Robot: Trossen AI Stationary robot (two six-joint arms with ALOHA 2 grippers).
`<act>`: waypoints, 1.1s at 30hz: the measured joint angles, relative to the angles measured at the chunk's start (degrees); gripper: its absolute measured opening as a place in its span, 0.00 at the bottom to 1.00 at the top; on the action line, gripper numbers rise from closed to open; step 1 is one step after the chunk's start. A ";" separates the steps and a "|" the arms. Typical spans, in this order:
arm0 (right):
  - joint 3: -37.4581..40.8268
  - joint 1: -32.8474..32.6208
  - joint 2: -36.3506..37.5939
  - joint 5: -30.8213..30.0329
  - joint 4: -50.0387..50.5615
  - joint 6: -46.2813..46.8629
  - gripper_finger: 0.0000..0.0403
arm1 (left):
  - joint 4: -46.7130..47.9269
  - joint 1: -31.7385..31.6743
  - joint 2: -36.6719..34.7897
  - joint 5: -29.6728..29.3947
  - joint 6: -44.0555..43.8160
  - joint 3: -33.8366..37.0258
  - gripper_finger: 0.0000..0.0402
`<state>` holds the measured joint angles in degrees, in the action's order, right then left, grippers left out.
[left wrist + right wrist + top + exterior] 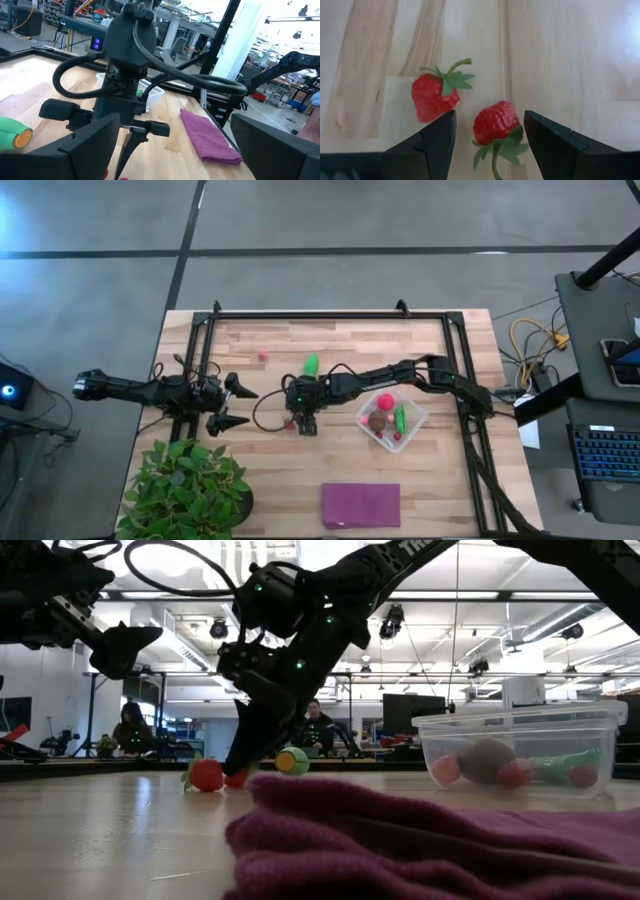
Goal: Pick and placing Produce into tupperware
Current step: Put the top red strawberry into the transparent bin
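Observation:
Two red strawberries lie on the wooden table: one [434, 97] just beyond my right gripper's fingers, the other [495, 122] between them. My right gripper [490, 117] slants down over this second berry, open, one finger on either side with a gap to each. The clear tupperware [415, 418] stands to its right, holding a red ball [385, 402], a brown oval [377, 421], a green piece [401, 418] and small berries. A green piece [311, 364] and a tiny red berry [263, 355] lie farther back. My left gripper [235, 405] waits open at the table's left.
A folded purple cloth [360, 505] lies near the front edge, a leafy potted plant [190, 490] at the front left corner. A black frame [330, 315] runs along the table's far and side edges. People sit in the room beyond the table.

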<state>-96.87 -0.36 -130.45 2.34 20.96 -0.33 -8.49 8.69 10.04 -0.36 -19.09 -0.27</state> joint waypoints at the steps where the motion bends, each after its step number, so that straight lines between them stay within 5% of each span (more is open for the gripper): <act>1: -0.01 0.00 0.00 -0.96 -0.02 0.51 0.56 | 0.02 0.00 -0.02 0.00 0.00 0.00 0.91; 8: -0.01 0.00 0.00 -3.96 0.01 0.50 0.54 | 0.02 0.00 -0.07 0.00 0.00 0.00 0.91; 22: -0.01 0.00 0.00 -3.97 0.18 0.42 0.34 | 0.00 -0.01 -0.07 -0.01 0.00 0.00 0.91; 33: -3.46 -0.02 3.52 -5.37 6.73 2.89 0.35 | 0.02 -0.01 -0.04 0.00 0.00 0.00 0.91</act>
<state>-100.33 -0.38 -126.94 -3.02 27.69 2.55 -8.47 8.68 10.00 -0.36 -19.09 -0.27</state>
